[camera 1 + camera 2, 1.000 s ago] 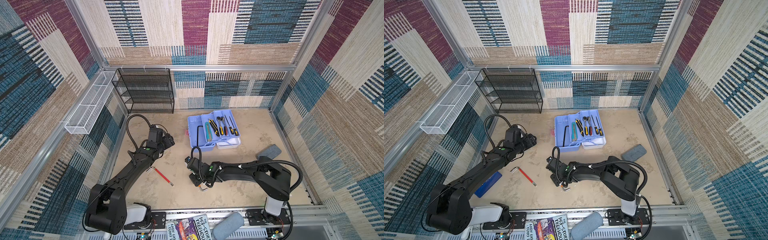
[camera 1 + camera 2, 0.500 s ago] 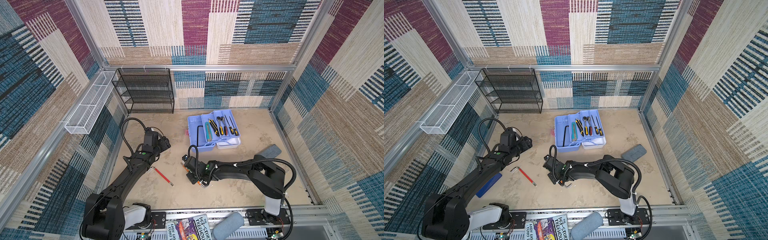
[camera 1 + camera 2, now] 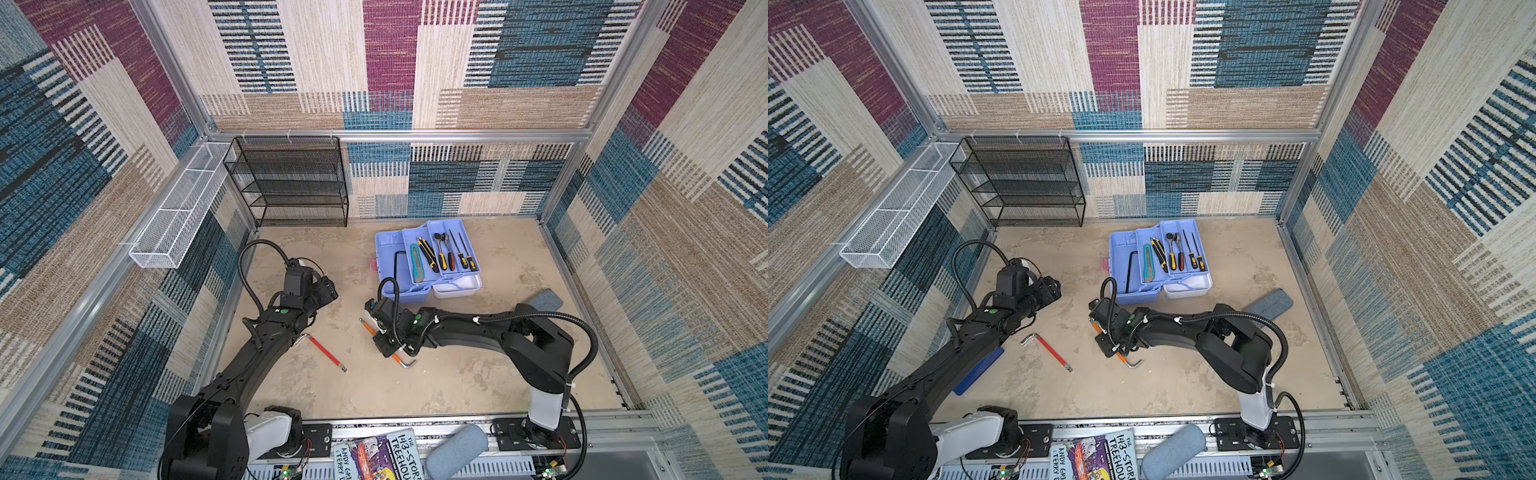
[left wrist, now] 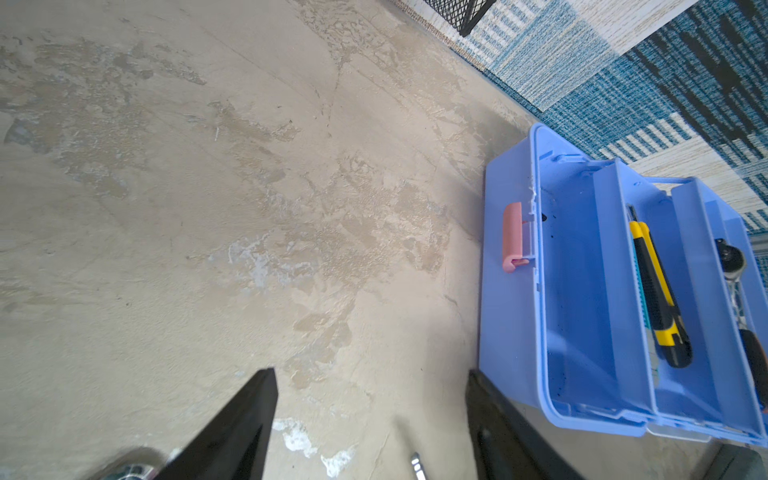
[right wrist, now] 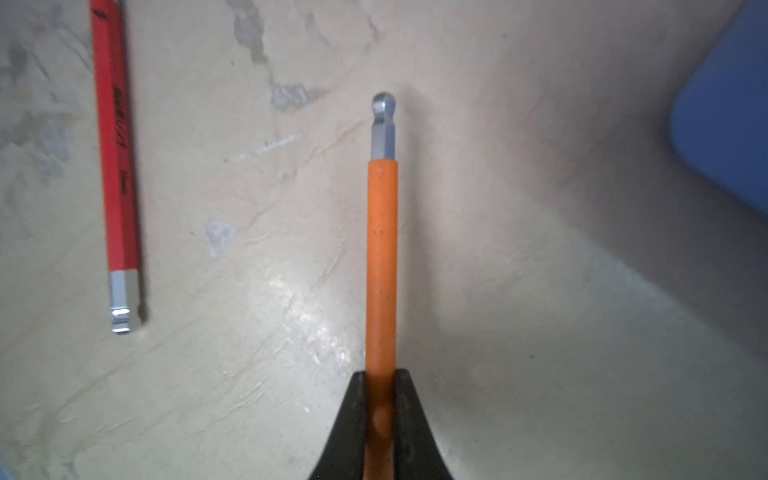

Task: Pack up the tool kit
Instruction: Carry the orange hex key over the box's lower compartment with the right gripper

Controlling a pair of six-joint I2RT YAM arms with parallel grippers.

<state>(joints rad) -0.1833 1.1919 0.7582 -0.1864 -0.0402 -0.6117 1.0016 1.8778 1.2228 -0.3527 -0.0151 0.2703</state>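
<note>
Front rail: book point(image 3: 378, 457) and grey roller point(image 3: 455, 451), side by side.
Red hex key point(image 3: 326, 353): flat on the floor point(image 3: 457, 374), beside the left arm, touched by nothing, well apart from the box.
Right claw point(image 5: 381, 376): clenched on the orange hex key point(image 5: 382, 249), with the ball end out ahead and the bent end behind.
Left claw point(image 4: 370, 374): released, jaws wide, empty, over bare floor near the box's latch side.
Tool box point(image 3: 382, 253): open, toward the back, right of middle. Trays point(image 3: 451, 226) stepped out, white lid point(image 3: 457, 286) at the near side, pink latch point(image 3: 373, 264) on its left wall.
Contents: black hex key point(image 3: 397, 266) in the base; teal cutter point(image 3: 415, 264), yellow-and-black knife point(image 3: 428, 254) and screwdrivers point(image 3: 459, 251) in the trays.
Grey pouch point(image 3: 544, 300): flat, right of the box, apart from it.
Back: black wire rack point(image 3: 291, 183); white wire basket point(image 3: 178, 216) on the left wall.
</note>
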